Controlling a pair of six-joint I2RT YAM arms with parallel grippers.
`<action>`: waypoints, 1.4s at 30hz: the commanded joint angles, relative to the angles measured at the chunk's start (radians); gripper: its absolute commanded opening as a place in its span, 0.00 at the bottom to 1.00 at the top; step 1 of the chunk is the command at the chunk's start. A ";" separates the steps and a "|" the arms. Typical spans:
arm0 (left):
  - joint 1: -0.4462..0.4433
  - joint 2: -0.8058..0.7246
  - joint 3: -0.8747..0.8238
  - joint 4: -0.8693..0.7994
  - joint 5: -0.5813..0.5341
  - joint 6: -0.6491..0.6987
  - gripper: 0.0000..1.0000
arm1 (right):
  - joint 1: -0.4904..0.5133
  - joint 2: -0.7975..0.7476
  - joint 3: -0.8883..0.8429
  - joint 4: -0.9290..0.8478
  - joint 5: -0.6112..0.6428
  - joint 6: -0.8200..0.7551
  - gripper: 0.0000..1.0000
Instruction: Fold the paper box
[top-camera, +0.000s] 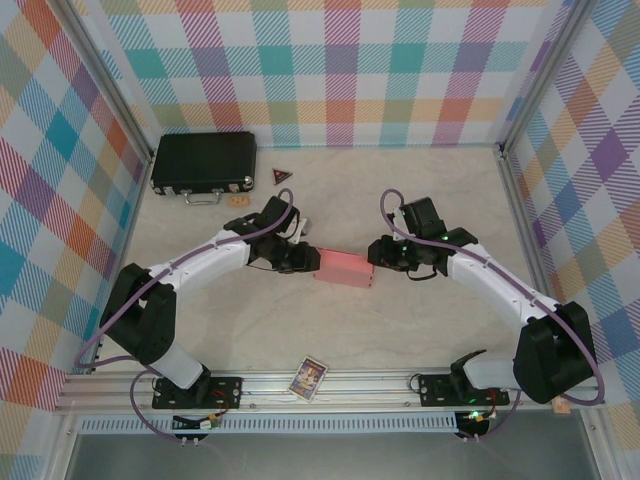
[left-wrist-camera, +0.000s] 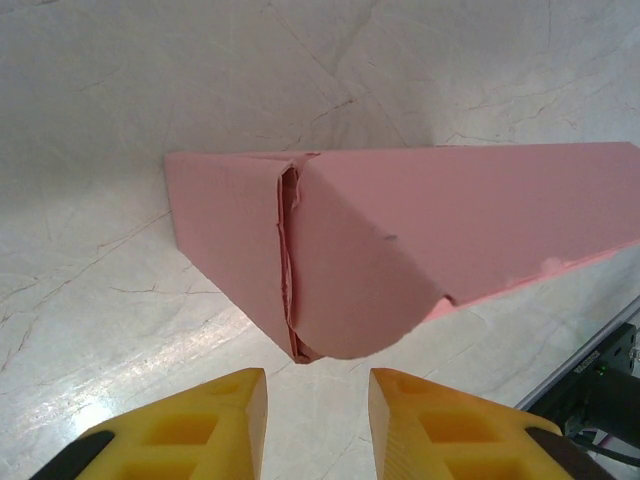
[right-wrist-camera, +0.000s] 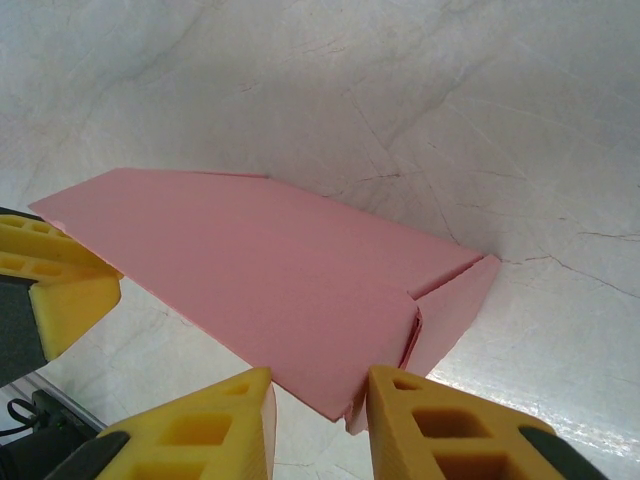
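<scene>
The paper box (top-camera: 343, 267) is a small pink rectangular box lying on the table between my two grippers. In the left wrist view its near end (left-wrist-camera: 340, 270) shows a rounded flap folded over, with a torn-looking seam beside it. My left gripper (left-wrist-camera: 318, 390) is open just short of that end, with bare table between the fingers. In the top view it (top-camera: 303, 260) sits at the box's left end. My right gripper (right-wrist-camera: 318, 392) is open with the other end's corner (right-wrist-camera: 330, 350) reaching in between the fingers; the end flap touches the right finger (right-wrist-camera: 400, 400). From above it (top-camera: 378, 254) meets the box's right end.
A black hard case (top-camera: 204, 163) lies at the back left, with a small dark triangle (top-camera: 283, 177) beside it. A picture card (top-camera: 308, 378) rests on the front rail. Checked walls close in the table on three sides. The left gripper's yellow fingers (right-wrist-camera: 60, 285) show beyond the box.
</scene>
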 joint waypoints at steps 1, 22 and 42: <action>-0.005 -0.045 -0.020 0.019 0.025 -0.003 0.32 | 0.009 0.013 -0.024 -0.036 0.005 -0.025 0.29; 0.056 -0.053 0.082 0.060 -0.023 -0.059 0.63 | 0.009 0.020 -0.006 -0.050 0.008 -0.037 0.29; 0.056 0.039 0.081 0.008 -0.009 -0.038 0.43 | 0.010 0.037 -0.005 -0.040 -0.002 -0.037 0.30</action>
